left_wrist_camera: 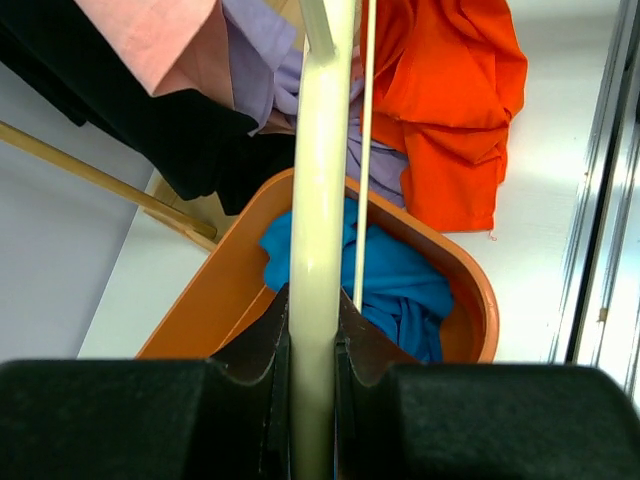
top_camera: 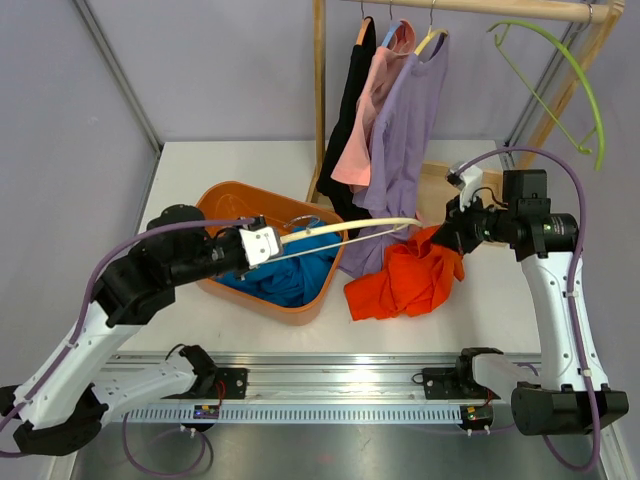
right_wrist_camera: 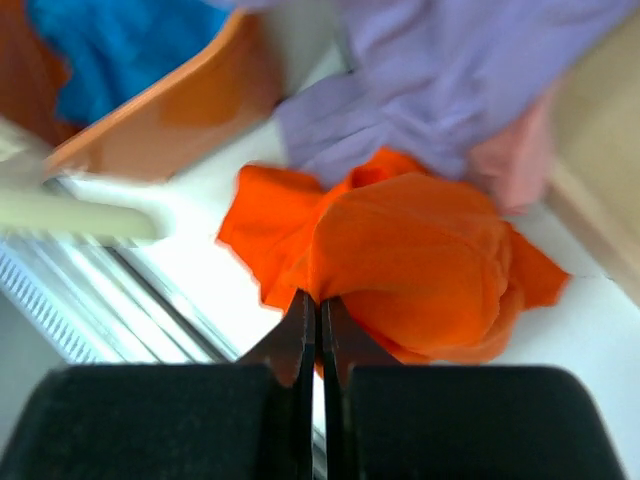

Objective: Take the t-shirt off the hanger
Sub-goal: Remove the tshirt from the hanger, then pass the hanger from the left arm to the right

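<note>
**Left arm.** Rises from its base, bends at the elbow and reaches right, with the wrist over the orange tub (top_camera: 215, 200). The left gripper (top_camera: 262, 245) is narrowed onto one end of the cream hanger (top_camera: 350, 228) and grips its bar between both fingers. The hanger runs straight out ahead of the fingertips, above the tub.

**Right arm.** Stands up from its base, folds at the elbow and reaches left, with the wrist angled down. The right gripper (top_camera: 450, 232) has its fingers pressed together. Whether a fold of cloth is pinched between them cannot be told.

**Orange t-shirt (top_camera: 405, 280), one.** Off the hanger, crumpled on the table (top_camera: 200, 160). It lies just below and ahead of the right fingertips, and just past the far end of the hanger held by the left gripper. Contact with that end cannot be told.

**Garments, five.**
- The orange t-shirt.
- One blue garment (top_camera: 290, 275) in the tub, beneath the left gripper's hanger.
- Three hanging on the wooden rack (top_camera: 319, 100) beyond both grippers: black (top_camera: 350, 110), pink (top_camera: 375, 110) and lilac (top_camera: 410, 130).

**Bare hangers, two.** The cream one, and a green hanger (top_camera: 570, 60) on the rail above the right gripper.

**Tubs, one.**
</note>
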Robot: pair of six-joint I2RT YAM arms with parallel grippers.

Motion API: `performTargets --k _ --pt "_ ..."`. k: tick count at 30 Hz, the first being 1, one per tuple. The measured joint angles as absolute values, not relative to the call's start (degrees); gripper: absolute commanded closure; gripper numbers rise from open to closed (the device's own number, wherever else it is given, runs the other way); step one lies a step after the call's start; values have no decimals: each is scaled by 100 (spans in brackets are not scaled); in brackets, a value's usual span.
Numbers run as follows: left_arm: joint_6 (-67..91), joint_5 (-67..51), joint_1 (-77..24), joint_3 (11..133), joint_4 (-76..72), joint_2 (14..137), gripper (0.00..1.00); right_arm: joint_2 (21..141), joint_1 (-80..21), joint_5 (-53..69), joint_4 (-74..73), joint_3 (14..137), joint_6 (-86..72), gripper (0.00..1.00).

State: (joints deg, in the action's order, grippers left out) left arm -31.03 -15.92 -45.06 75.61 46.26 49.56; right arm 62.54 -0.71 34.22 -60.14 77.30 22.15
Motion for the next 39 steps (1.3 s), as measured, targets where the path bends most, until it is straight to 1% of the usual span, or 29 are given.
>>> performTargets --k 1,2,3,4,6,9,13,17,21,24,27,30,32,33,34,35,37,38,39 --pt "-3111 -1588 -4497 7546 4626 4963 100 6257 -71 3721 -6193 7686 2462 95" --pt "-3114 -1590 -4488 7487 4593 4995 100 6259 -71 4007 -6375 7669 2720 89" --pt "-3111 -1592 -4480 7435 4556 5035 100 6257 -71 4228 -6534 7666 2941 73" --pt "-3105 -1594 -4477 7404 4528 5092 100 6252 -73 4416 -6650 7666 3138 46" --pt "-3094 -1608 -4466 7395 4471 5264 100 6226 -73 4587 -6775 7671 3413 36" --pt "-3105 -1627 -4451 7395 4322 5605 100 6182 -73 4512 -6908 7822 3667 33" --pt "-3280 -1796 -4346 7413 4307 6005 100 6191 -73 4362 -7295 8582 4228 32" --pt "-3612 -2274 -4195 7669 4451 6427 100 6101 -69 4766 -7459 9150 5511 30" --pt "-3990 -2836 -4171 8204 4602 6969 100 5979 -119 5328 -7620 9164 6512 28" --pt "-4226 -3183 -4171 8621 4707 7356 100 6077 -471 5627 -7660 9159 6794 29" --pt "-4375 -3361 -4171 8790 4724 7546 100 6287 -801 5741 -7664 9161 6814 29" --pt "-4462 -3514 -4169 8809 4713 7577 100 6576 -923 5774 -7662 9153 6810 33" --pt "-4471 -3636 -4167 8809 4665 7577 100 6718 -954 5774 -7658 9111 6770 41" --pt "-4469 -3693 -4167 8809 4630 7577 100 6757 -976 5771 -7658 9074 6735 46" --pt "-4458 -3745 -4167 8809 4589 7577 100 6790 -1000 5767 -7660 9024 6700 54" --pt "-4445 -3789 -4167 8805 4525 7575 100 6801 -1022 5767 -7664 8997 6661 68" --pt "-4370 -3830 -4165 8783 4348 7566 100 6803 -1061 5765 -7695 8971 6563 83" --pt "-4331 -3848 -4158 8755 4233 7557 100 6801 -1070 5784 -7710 8971 6510 97" --pt "-4305 -3868 -4143 8711 4145 7542 100 6794 -1076 5800 -7721 8971 6460 100"
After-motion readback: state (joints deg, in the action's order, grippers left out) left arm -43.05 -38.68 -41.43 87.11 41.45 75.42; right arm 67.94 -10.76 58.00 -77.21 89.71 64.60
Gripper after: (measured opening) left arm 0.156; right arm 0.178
